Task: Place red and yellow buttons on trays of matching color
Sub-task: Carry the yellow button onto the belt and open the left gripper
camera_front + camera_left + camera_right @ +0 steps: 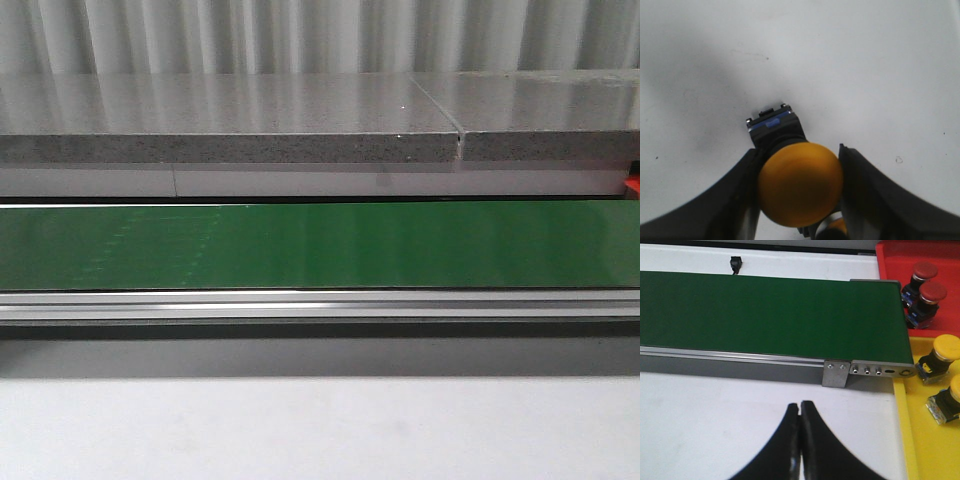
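Landmark: green conveyor belt (770,315), running across the white table (700,425).

Left gripper (800,192): fingers (735,200) pinching a yellow button (801,184) by its domed cap, one finger each side. Button's black base w/ blue strip (774,126) points away from the cam, over plain white surface. A second bit of yellow shows just under the cap, betw. the fingers; too cropped to ID. Position rel. to belt cannot be told from this view.

Right gripper (800,412): fingers pressed together, tips touching, nothing betw. them. Hangs over the table on the near side of the belt's aluminium rail (730,356).

Red tray (920,270): at the belt's end, far side. Holds 2 red buttons (927,292), touching each other, close to the belt end.

Yellow tray (905,440): at the belt's end, near side, adjoining the red tray. Holds 2 yellow buttons (940,357), standing upright, near each other but apart.

Front view: belt bare, grey counter (230,130) behind it; no gripper in frame.
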`<state>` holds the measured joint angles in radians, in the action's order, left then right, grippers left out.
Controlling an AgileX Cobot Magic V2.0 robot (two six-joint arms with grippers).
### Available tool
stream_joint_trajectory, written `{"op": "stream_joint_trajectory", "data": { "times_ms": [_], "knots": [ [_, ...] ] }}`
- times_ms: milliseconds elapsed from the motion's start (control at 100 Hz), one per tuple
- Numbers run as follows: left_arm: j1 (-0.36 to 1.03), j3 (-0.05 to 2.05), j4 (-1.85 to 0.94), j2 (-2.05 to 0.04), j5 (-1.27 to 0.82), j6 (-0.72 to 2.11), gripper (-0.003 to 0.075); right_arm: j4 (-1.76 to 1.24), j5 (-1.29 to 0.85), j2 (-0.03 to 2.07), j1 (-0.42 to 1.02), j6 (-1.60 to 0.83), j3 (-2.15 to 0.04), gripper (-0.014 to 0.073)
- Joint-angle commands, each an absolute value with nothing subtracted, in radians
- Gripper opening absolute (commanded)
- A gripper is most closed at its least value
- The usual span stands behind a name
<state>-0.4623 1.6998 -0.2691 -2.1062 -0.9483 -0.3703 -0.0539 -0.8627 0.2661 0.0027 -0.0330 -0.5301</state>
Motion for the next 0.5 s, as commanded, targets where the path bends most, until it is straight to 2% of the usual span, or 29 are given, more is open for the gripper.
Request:
{"op": "stream_joint_trajectory", "data": {
  "times_ms": [0, 180, 490],
  "knots": [
    [-0.464, 1.76, -0.271, -2.046, -0.969, -0.376, 0.0199, -0.047, -0.8, 0.277, 0.003, -0.041, -0.552, -0.0068],
    [-0.464, 1.838, -0.243, -2.03, -1.065, -0.342, 0.0199, -0.047, -0.8, 0.277, 0.003, -0.041, -0.552, -0.0068],
    [-0.464, 1.851, -0.148, -1.894, -1.223, -0.301, 0.0197, -0.047, -0.8, 0.277, 0.003, -0.041, -0.552, -0.0068]
  ]
}}
